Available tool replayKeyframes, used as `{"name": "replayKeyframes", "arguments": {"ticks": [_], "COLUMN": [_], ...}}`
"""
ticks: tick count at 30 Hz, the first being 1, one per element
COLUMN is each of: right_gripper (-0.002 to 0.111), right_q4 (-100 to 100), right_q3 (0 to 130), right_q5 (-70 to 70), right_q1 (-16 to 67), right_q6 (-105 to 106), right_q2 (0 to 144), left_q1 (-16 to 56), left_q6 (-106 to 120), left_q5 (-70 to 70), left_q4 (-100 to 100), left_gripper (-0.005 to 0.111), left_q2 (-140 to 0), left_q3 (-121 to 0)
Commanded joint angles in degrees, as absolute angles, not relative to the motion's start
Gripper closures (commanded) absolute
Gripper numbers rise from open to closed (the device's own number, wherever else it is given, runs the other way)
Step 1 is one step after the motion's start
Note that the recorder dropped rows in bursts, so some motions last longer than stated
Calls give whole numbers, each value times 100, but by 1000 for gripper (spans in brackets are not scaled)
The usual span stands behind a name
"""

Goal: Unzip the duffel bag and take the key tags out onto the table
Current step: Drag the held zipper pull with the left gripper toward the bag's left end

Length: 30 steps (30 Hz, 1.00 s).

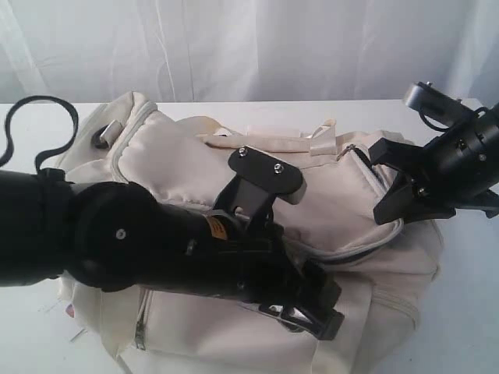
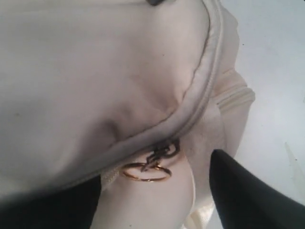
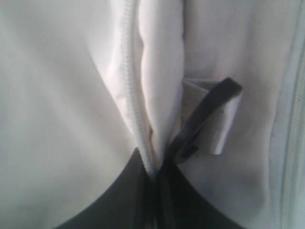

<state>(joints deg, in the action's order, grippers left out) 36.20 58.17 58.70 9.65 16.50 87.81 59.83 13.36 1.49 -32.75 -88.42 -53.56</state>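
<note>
The cream duffel bag [image 1: 179, 156] lies on the white table [image 1: 468, 312]. My left gripper [image 1: 312, 308] hangs open at the bag's front right, its dark fingers [image 2: 248, 191] standing wide either side of a zipper pull with a gold ring [image 2: 146, 171], which nothing holds. The zipper [image 2: 200, 95] runs shut along the seam above it. At the bag's right end my right gripper [image 1: 394, 199] is shut on a fold of the bag's fabric [image 3: 159, 71] beside a zipper track, next to a black D-ring [image 3: 205, 114]. The key tags are out of view.
A white pleated curtain [image 1: 234, 47] hangs behind the table. A black cable loop [image 1: 31, 109] lies at the far left. Bare tabletop [image 2: 271, 71] shows right of the bag.
</note>
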Motion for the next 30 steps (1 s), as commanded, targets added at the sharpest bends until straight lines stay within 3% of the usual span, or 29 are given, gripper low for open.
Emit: {"name": "replayKeyframes", "arguments": {"ticks": [1,11,21,30], "right_gripper": [108,108,108,108], "right_q4": [3615,3615,3615,3615], "right_q3": [5878,5878,5878,5878], "right_q5": [5872,5862,5862,5862], "right_q1": [894,894,894,894], "right_q6": [1628,1628,1628,1628], "right_q2": [8750,8750,8750,8750], "left_q1": [6006,6006,6006,6006], "left_q6": [1541,1541,1541,1541], "left_q5": [357,869,54,-233], "left_q4": [-3292,-3292,-3288,-2615], "left_gripper": [38,51,107,107], "left_q2": [-9072,-9327,-9058,-8491], "left_q3": [-5376,-5376,-5376,-5376]}}
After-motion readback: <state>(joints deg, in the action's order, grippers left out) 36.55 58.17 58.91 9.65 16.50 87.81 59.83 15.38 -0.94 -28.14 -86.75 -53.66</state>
